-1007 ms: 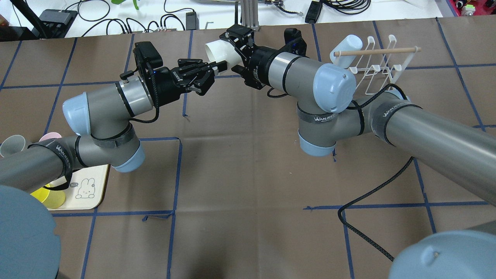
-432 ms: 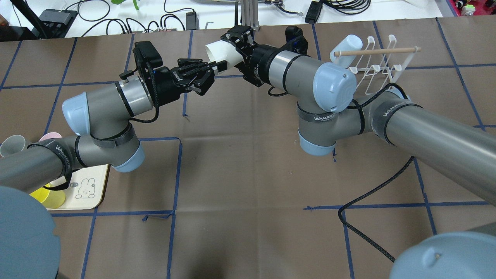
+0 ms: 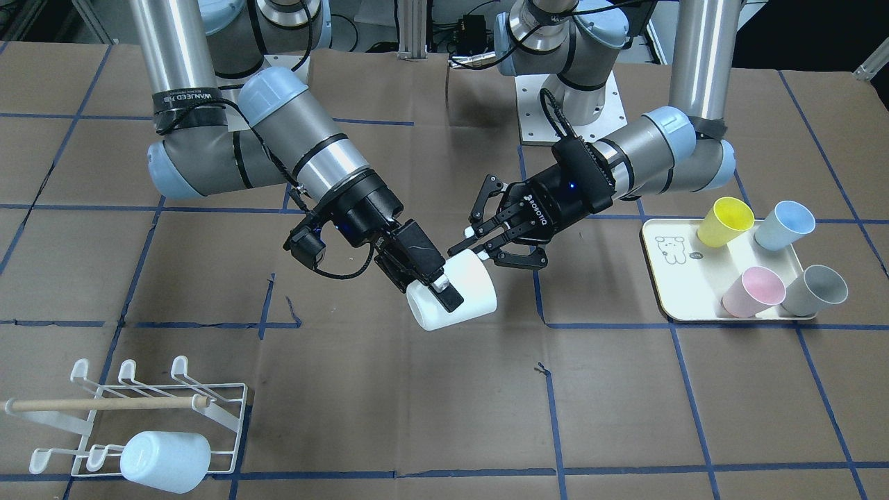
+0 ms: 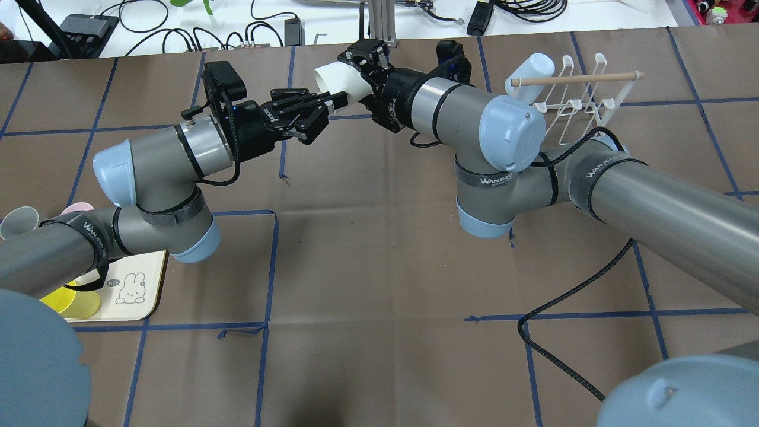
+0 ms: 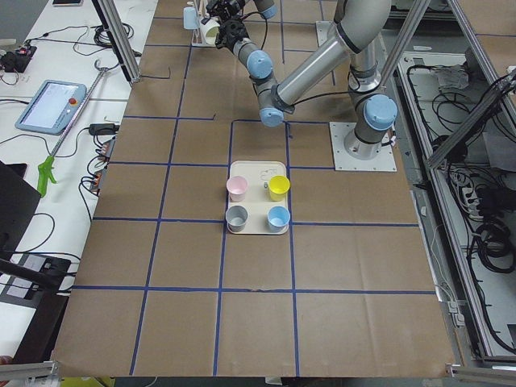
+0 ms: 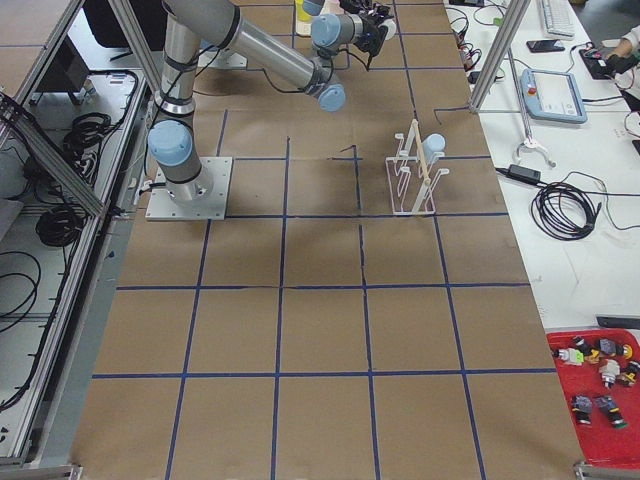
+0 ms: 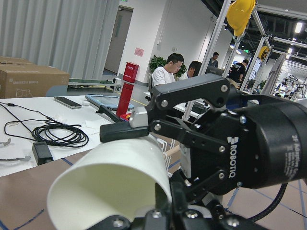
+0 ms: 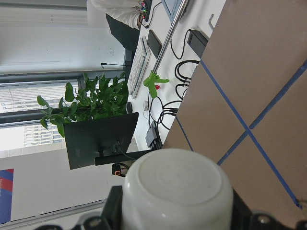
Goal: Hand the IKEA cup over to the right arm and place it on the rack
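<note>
The white IKEA cup [image 3: 467, 297] hangs sideways above the table, held between the two grippers. The right arm's gripper [image 3: 444, 302] is shut on its sides from the base end, one blocky finger [image 3: 444, 292] lying across the top. The right wrist view shows the cup's base [image 8: 175, 187] close up. My left gripper [image 3: 476, 244], marked ROBOTIQ, pinches the cup's rim from the other side. The left wrist view looks into the cup's open mouth [image 7: 110, 187]. From overhead the cup [image 4: 333, 80] lies between the left gripper [image 4: 323, 108] and the right gripper [image 4: 347, 80]. The white wire rack [image 3: 208, 403] stands far off.
A pale blue cup [image 3: 163, 462] hangs on the rack's front row; from overhead the rack [image 4: 569, 107] is beyond my right elbow. The cream tray [image 3: 667, 278] holds a yellow, a blue, a pink and a grey cup. A black cable [image 4: 569, 296] trails over the table.
The right gripper turned a little and settled closer around the cup. The left arm, its gripper and the cup stayed nearly in place.
</note>
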`<action>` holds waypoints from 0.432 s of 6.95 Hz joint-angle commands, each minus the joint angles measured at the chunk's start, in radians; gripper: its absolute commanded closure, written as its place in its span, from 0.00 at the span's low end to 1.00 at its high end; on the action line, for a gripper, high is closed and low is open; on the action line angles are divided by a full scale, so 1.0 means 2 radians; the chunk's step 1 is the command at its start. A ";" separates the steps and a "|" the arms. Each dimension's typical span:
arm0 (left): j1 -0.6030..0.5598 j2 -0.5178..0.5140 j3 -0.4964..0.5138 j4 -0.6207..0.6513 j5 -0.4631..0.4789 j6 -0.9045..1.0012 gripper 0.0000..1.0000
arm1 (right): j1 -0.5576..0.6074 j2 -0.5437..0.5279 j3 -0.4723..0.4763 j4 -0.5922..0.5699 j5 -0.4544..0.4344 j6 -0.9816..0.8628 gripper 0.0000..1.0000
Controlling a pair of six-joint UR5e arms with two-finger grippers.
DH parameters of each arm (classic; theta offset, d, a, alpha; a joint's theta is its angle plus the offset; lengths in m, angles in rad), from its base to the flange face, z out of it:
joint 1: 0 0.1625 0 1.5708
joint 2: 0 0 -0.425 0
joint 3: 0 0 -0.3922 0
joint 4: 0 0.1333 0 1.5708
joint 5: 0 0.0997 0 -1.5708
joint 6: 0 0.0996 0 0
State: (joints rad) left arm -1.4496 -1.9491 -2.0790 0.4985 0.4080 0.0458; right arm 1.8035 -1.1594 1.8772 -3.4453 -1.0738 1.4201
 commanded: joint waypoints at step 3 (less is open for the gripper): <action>-0.001 -0.008 0.014 0.004 0.014 -0.012 0.08 | -0.004 0.002 -0.012 0.000 0.000 -0.001 0.39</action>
State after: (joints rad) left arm -1.4499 -1.9610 -2.0534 0.5029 0.4161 0.0335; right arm 1.8011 -1.1585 1.8679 -3.4453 -1.0738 1.4190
